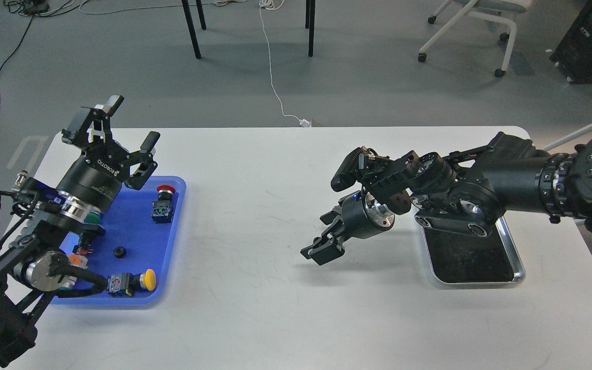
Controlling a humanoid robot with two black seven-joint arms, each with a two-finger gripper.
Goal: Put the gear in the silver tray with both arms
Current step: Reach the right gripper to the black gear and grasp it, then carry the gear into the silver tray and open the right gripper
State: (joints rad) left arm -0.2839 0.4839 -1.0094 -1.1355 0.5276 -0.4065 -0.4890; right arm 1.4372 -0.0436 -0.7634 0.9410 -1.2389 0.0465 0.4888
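The small black gear seen earlier at the table's middle is hidden; my right gripper (316, 254) now hangs over that spot, fingers pointing down and left. Its fingers overlap in my view, and I cannot tell whether they are open or whether they hold anything. The silver tray (517, 257) lies at the right, its far half covered by my right arm (512, 177). My left gripper (132, 122) is open and empty, raised above the far end of the blue tray (172, 241), fingers pointing up and away.
The blue tray holds several push-button switches, among them one with a red cap (164, 190) and one with a yellow cap (148, 280), and a small black gear-like part (119, 252). A chair and table legs stand on the floor beyond the table.
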